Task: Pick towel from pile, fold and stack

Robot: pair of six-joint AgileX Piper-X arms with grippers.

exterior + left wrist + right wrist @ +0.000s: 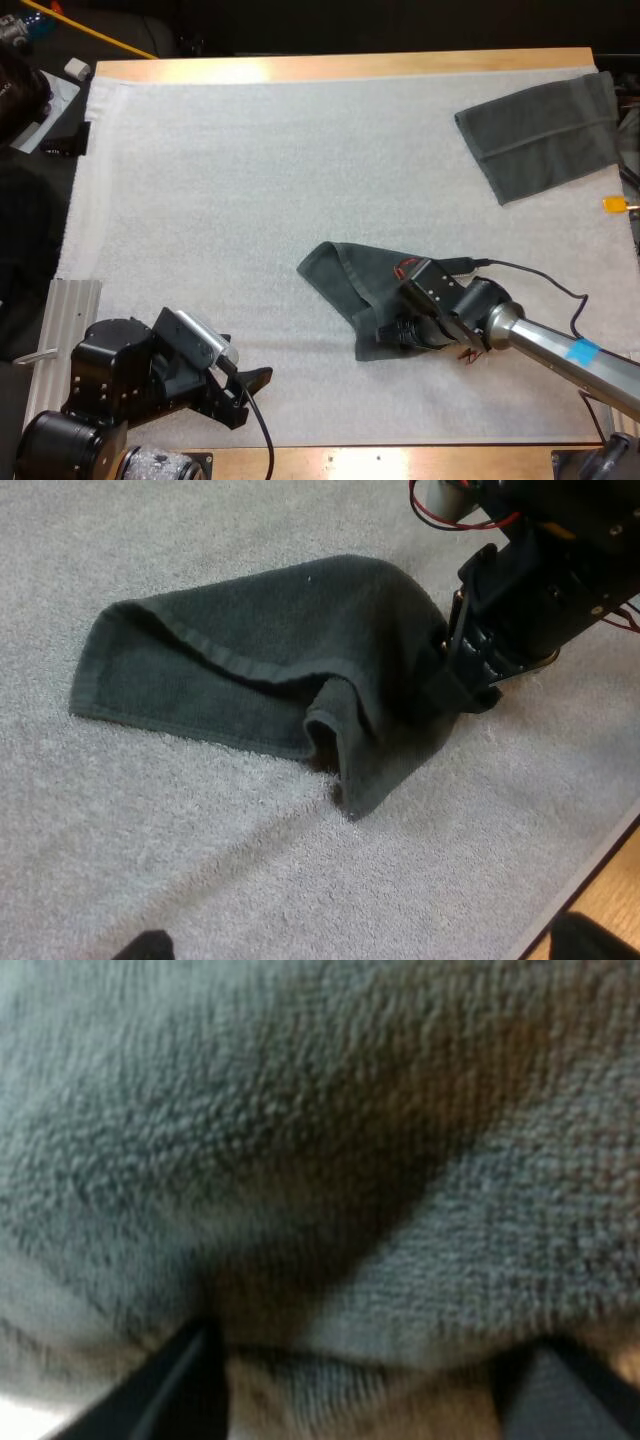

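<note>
Two towels lie on the white mat [250,180]. A crumpled towel [345,275] sits right at the right hand [388,333], and a folded towel [540,135] lies well beyond that hand, toward the tabletop's [350,66] far side. The right hand is down on the edge of the crumpled towel nearest it. Its fingers [185,1385] stand apart with cloth bunched between and over them, so I judge it spread and not yet pinched. The left hand [250,383] rests low on the mat, well apart from that towel, with its fingertips apart and holding nothing.

The step in hand looks like taking hold of the crumpled towel to spread it for folding. To do it well, the right hand should close on one hemmed edge or corner, not on the doubled fold beside it. A pinch through two layers would likely lift a bundle that will not open flat. A firm grip close to the mat, then a slow pull away from the heap, should let the cloth unroll. The left hand could take the opposite corner.
</note>
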